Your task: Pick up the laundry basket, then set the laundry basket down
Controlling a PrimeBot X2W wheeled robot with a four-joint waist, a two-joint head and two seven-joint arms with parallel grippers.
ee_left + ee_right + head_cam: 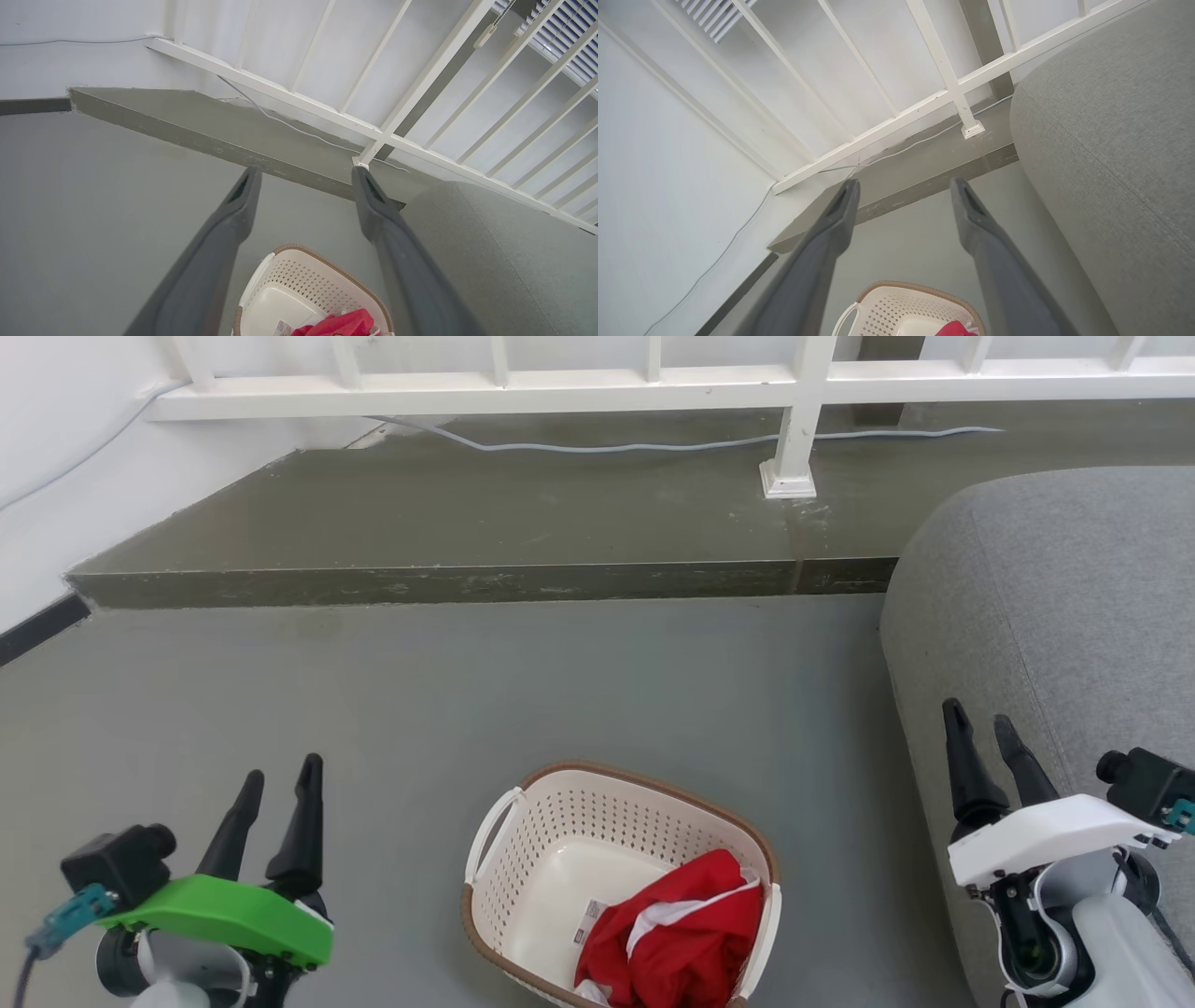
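Note:
The laundry basket (569, 840) stands on the grey floor at the bottom middle of the head view, cream-white and perforated with a brown rim and white side handles. A red and white cloth (677, 933) lies in its right half, beside a small label on the bottom. My left gripper (280, 779) hovers open to the basket's left, and my right gripper (980, 723) hovers open to its right, both apart from it with nothing held. The basket (299, 289) shows low between the left fingers, and the basket (906, 305) low between the right fingers.
A grey sofa (1055, 616) rises close on the right, behind my right gripper. A raised step (485, 581) crosses the floor ahead, with a white railing (794, 420) and a cable (653, 446) on it. A white wall (56, 476) closes the left.

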